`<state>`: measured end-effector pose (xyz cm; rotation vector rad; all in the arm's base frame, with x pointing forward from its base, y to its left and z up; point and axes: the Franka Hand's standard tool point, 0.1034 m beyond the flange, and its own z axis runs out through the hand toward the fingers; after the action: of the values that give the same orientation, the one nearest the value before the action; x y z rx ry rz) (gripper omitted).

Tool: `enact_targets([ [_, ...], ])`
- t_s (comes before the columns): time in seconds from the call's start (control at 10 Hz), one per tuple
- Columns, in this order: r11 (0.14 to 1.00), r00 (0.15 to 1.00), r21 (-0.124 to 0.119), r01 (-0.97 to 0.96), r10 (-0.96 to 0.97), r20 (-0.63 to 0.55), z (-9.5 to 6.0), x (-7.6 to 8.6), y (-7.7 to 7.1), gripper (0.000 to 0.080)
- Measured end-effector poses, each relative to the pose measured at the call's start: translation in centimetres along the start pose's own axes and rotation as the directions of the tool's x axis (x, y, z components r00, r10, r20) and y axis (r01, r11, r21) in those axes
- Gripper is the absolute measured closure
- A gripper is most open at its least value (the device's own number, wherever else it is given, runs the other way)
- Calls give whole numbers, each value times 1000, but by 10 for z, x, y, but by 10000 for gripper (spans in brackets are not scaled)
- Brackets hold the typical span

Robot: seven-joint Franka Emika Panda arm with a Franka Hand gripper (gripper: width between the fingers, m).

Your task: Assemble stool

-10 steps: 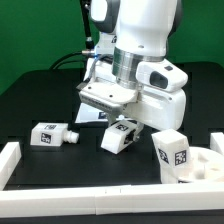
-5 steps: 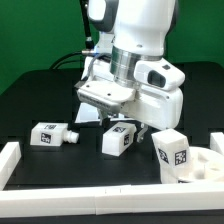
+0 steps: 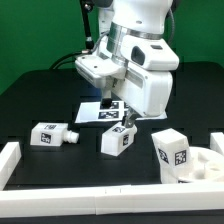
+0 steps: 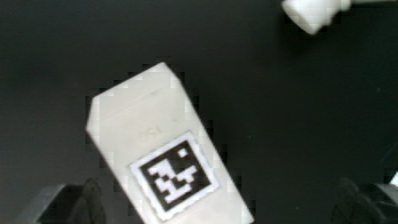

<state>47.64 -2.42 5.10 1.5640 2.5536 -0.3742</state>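
A white stool leg (image 3: pixel 118 139) with a square tag lies on the black table. My gripper (image 3: pixel 125 119) hangs just above it, open and holding nothing. In the wrist view the leg (image 4: pixel 166 150) lies slanted between my dark fingertips (image 4: pixel 71 204), apart from both, and the gripper (image 4: pixel 224 208) is open. A second leg (image 3: pixel 50 134) lies at the exterior view's left and shows at the wrist view's edge (image 4: pixel 317 12). A third leg (image 3: pixel 172 152) leans against the round seat disc (image 3: pixel 204 168) at the exterior view's right.
The marker board (image 3: pixel 100 110) lies flat behind the middle leg, partly under the arm. White border rails run along the front (image 3: pixel 100 206) and the exterior view's left (image 3: pixel 9 164).
The arm has risen and turned, so the hand is higher above the middle leg than before. The leg stays on the table, and the other parts have not moved.
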Motion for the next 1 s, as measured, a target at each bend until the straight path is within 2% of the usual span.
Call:
enact_targets([
  [0.2, 993, 993, 0, -121, 121, 0, 0, 0, 0, 150],
  [0.3, 958, 958, 16, -285, 286, -15, -2, -6, -3, 150],
  [0.4, 890, 890, 39, -453, 454, -27, -7, -13, -7, 150],
  [0.5, 795, 795, 71, -603, 606, -28, -11, -21, -10, 150],
  [0.6, 733, 734, 76, -676, 679, -20, -13, -23, -8, 150],
  [0.8, 680, 682, 81, -729, 732, -13, -11, -21, -8, 150],
  [1.0, 537, 539, 89, -839, 842, -3, -11, -21, -8, 150],
])
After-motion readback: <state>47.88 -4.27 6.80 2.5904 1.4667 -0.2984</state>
